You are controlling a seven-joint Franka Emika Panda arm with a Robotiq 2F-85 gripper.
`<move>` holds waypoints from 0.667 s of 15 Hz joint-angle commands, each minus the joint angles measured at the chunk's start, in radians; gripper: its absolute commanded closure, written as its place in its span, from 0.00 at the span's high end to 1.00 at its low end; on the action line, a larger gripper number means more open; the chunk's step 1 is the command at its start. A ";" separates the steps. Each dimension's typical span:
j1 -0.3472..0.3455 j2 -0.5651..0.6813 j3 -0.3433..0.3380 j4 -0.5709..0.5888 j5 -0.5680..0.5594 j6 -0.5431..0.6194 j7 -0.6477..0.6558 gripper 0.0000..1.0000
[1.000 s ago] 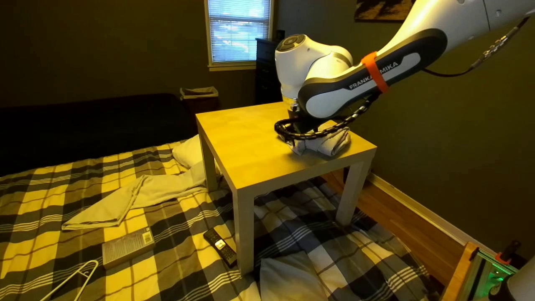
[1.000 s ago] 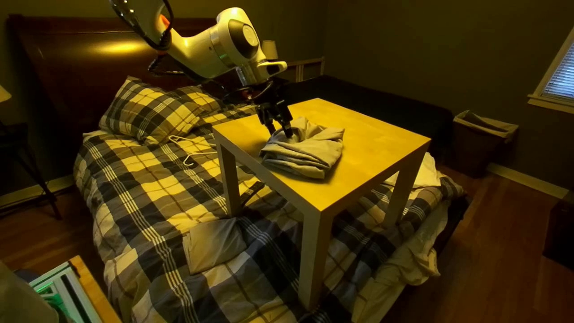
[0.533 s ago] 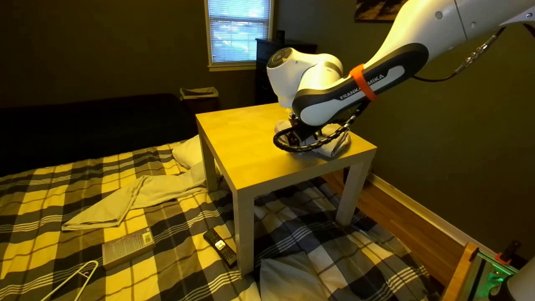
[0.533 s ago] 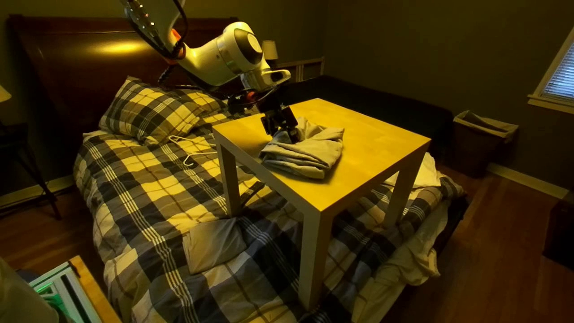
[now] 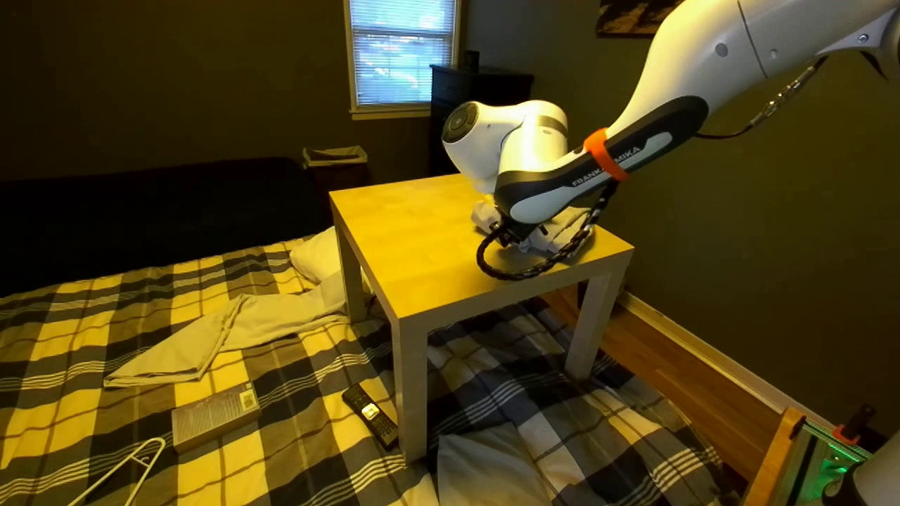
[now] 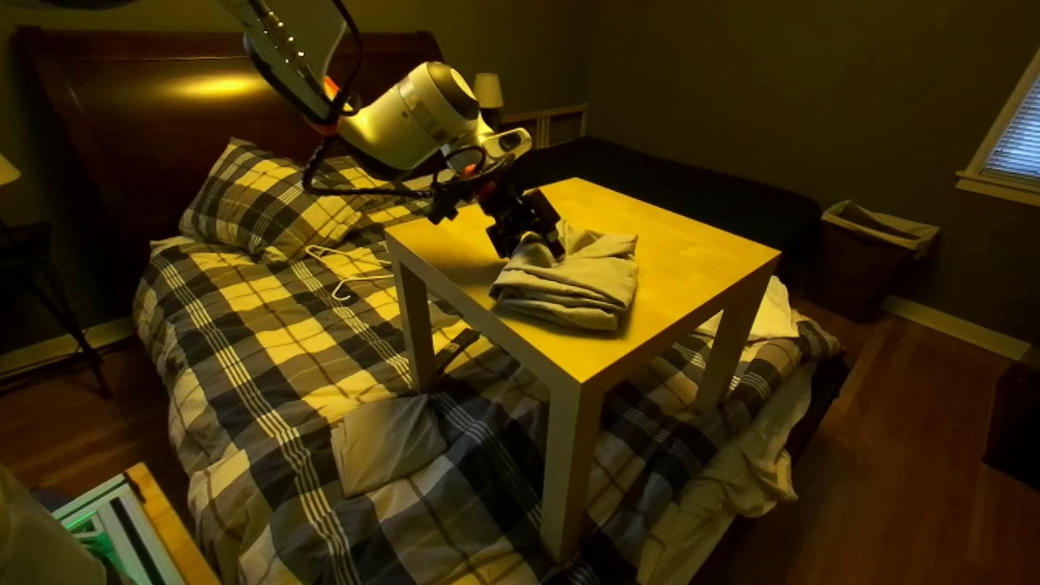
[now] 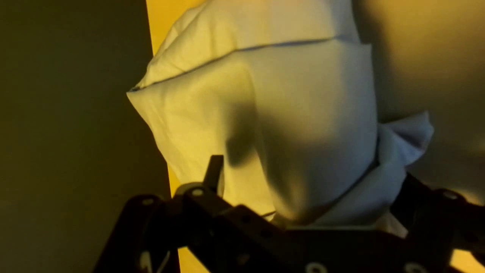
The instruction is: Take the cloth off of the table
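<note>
Wrist view: gripper (image 7: 312, 174) spread wide, folded cloth (image 7: 303, 91) between fingers (image 7: 214, 170).
In an exterior view, arm (image 5: 654, 91) and cable (image 5: 517, 275) partly mask the cloth; hanger (image 5: 103, 478) lies on plaid bedspread (image 5: 302, 393).

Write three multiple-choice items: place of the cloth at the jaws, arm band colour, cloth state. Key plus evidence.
1. Where is the cloth at the jaws?
A) On the table
B) Under the table
C) Beside the table

2. What colour is the band on the arm?
A) Blue
B) Green
C) Orange

3. What state is that cloth in?
A) Spread flat
B) Folded in layers
C) Hung up

1 A: both exterior views show it there.
2 C: it shows orange in an exterior view.
3 B: its layers show stacked in an exterior view.
</note>
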 commanded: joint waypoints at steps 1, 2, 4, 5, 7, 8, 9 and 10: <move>-0.030 0.035 -0.004 0.007 -0.038 0.063 -0.111 0.79; -0.040 0.041 -0.003 0.007 -0.030 0.086 -0.149 0.72; -0.053 0.056 -0.002 0.013 -0.008 0.114 -0.226 0.57; -0.061 0.057 0.000 0.015 0.009 0.128 -0.270 0.49; -0.068 0.057 0.006 0.019 0.038 0.145 -0.342 0.33; -0.071 0.054 0.011 0.021 0.062 0.146 -0.378 0.26; -0.072 0.050 0.013 0.020 0.083 0.149 -0.411 0.19; -0.074 0.042 0.020 0.019 0.116 0.151 -0.449 0.11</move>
